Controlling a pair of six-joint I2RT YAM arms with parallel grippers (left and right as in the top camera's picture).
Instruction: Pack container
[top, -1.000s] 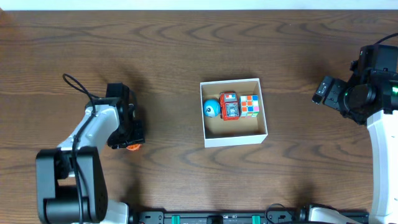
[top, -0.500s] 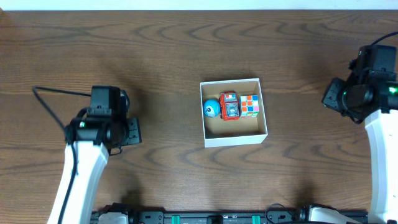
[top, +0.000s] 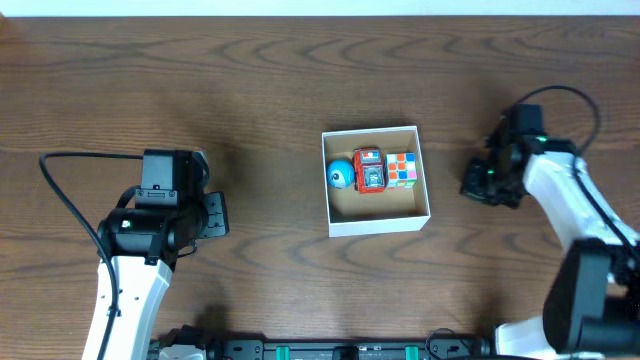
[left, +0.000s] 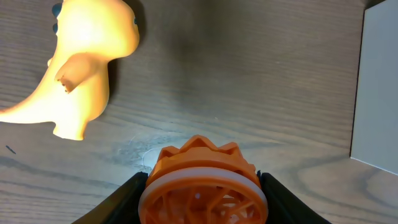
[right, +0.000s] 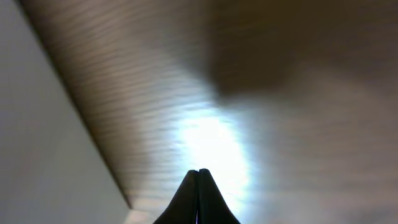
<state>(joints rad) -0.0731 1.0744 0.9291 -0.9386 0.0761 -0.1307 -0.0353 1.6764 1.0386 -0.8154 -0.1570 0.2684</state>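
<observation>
The container, a small white box with a brown inside, sits mid-table and holds a blue ball, a red toy car and a coloured cube. My left gripper is well left of it, shut on an orange ribbed wheel-like toy well above the wood. A yellow dinosaur toy lies on the table ahead of it. My right gripper hangs just right of the box, jaws pressed together with nothing between them.
In the left wrist view the box's white outer wall rises at the right edge. In the right wrist view a white wall fills the left side. A black cable loops off the left arm.
The right arm swung in from the table's right edge to beside the box and its jaws shut. The left arm drew back and up with the orange toy.
</observation>
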